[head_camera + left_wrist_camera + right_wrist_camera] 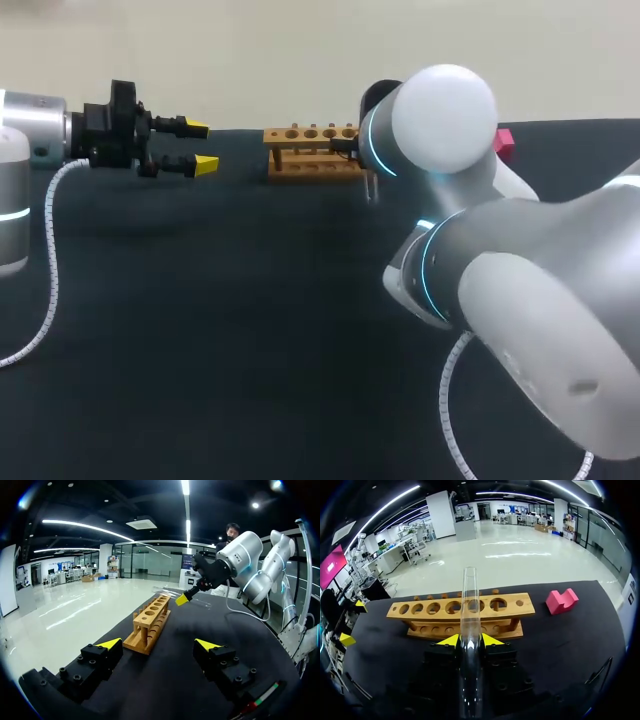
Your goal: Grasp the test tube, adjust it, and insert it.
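A clear glass test tube point(469, 605) is held between the yellow tips of my right gripper point(471, 640), which is shut on it. The tube points out over the wooden rack point(460, 611), above the rack's row of holes. Seen from the left wrist, the right gripper point(186, 598) holds the tube point(202, 601) nearly level above the far end of the rack point(150, 622). In the head view my right arm point(440, 110) hides its own gripper beside the rack point(310, 150). My left gripper point(200, 146) hovers left of the rack, open and empty.
A pink block point(561, 601) lies on the black table right of the rack, also seen behind my right arm as a pink block point(503, 142). My left gripper's yellow tips point(347, 640) show past the rack's other end.
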Motion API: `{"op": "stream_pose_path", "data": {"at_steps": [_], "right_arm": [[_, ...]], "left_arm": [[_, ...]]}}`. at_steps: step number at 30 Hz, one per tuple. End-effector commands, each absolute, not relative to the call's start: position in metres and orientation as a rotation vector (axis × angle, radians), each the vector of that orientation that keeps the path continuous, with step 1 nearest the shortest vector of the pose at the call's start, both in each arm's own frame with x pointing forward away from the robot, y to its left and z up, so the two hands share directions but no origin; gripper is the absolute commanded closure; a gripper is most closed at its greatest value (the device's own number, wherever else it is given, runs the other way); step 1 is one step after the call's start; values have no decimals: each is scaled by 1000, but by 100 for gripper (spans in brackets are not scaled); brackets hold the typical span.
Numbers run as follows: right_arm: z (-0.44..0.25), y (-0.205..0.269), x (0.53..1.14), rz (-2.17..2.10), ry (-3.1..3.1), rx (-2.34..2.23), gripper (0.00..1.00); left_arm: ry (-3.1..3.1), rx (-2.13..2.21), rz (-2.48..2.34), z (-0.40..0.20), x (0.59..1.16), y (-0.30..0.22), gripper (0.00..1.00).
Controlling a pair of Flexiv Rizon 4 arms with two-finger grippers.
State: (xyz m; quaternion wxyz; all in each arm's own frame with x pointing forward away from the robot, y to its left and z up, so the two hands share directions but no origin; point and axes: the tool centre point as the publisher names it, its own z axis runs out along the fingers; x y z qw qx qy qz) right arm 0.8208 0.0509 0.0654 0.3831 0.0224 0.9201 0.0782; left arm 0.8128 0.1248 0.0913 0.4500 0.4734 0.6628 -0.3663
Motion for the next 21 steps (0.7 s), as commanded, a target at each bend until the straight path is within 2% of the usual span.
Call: {"op": "stream_pose_path", "data": {"at_steps": [1,21], "right_arm": [[63,53,828,205,2353,56,100],[47,57,834,227,2411,30,100]], "left_arm": [[1634,1167,-902,90,811,125,0],[1634,1167,-902,90,811,125,0]]}}
